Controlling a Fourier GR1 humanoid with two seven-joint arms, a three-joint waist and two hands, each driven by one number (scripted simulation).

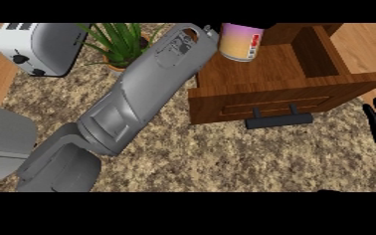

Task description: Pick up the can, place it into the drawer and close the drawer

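Observation:
The can (pixel 241 42), pink at the top and yellow lower down with a red label, stands upright over the back left of the open wooden drawer (pixel 294 97). Its top is cut off by the view's upper edge. My left forearm (pixel 140 99) runs diagonally from the lower left up to the can. Only a dark sliver of my left hand (pixel 273 27) shows at the can's far side, wrapped round it. Whether the can rests on the drawer's floor I cannot tell. Straight fingers of my right hand (pixel 369 122) show at the right edge, beside the drawer.
The drawer's black handle (pixel 279 119) sticks out toward me over the speckled counter (pixel 220 159). A white toaster (pixel 40 47) and a potted green plant (pixel 121 40) stand at the back left, close to my left forearm.

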